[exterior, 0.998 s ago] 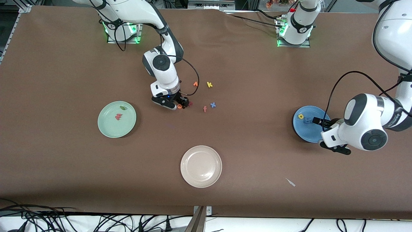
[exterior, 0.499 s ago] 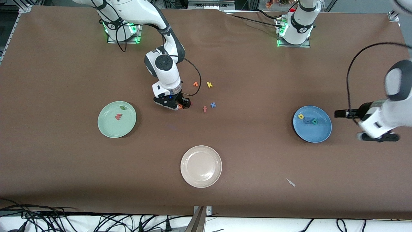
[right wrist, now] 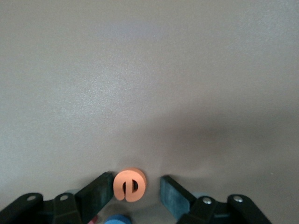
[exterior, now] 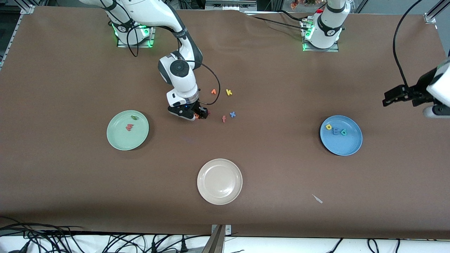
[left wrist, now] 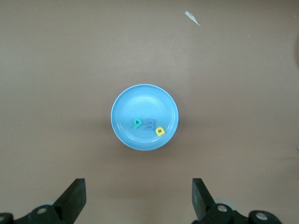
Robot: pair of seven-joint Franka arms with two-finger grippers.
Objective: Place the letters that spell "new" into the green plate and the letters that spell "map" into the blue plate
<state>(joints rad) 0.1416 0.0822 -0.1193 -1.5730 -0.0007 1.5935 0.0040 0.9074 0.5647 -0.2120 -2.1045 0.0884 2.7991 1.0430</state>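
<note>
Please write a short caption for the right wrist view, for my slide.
Right hand down at the brown table, its fingers either side of the orange e.

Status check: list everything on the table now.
green plate: one, mint, toward the right arm's end; holds green n, pink w.
blue plate: one, blue, toward the left arm's end; holds yellow p, blue m, teal a.
beige plate: one, nearest the front camera.
loose letters: six; orange letter, yellow k, salmon f, blue x, red letter, blue letter; table's middle.
orange e: one, beside them.
paper scrap: one, pale, nearer the camera than blue plate.
right claw: open, astride orange e.
left claw: open, above table.
</note>
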